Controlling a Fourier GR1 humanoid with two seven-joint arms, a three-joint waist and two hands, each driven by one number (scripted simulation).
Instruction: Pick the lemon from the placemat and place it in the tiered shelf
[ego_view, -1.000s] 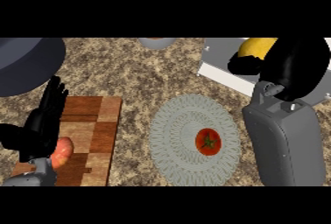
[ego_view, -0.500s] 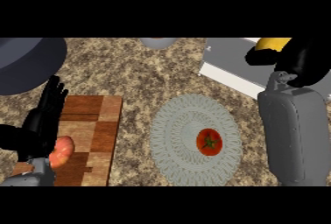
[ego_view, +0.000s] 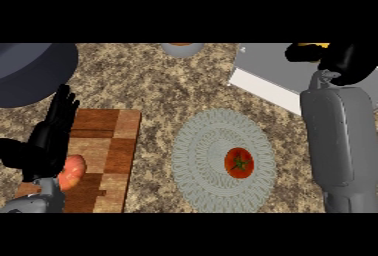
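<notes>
My right hand (ego_view: 345, 58) is at the top right, over the grey tiered shelf (ego_view: 267, 70), its fingers curled round the yellow lemon (ego_view: 316, 46); only a sliver of the lemon shows at the picture's top edge. The round grey woven placemat (ego_view: 210, 150) lies in the middle of the counter with a red tomato (ego_view: 238, 162) on it. At the left edge my left hand (ego_view: 50, 132) rests open, fingers up, above the wooden cutting board (ego_view: 107, 150).
A dark round pan (ego_view: 33, 70) sits at the top left. A small grey bowl (ego_view: 182, 48) shows at the top edge. An orange-pink rounded fruit (ego_view: 71, 171) lies on the cutting board beside my left wrist.
My right hand has carried the lemon further up and to the right over the shelf, so less of the lemon shows. The left hand has stayed still.
</notes>
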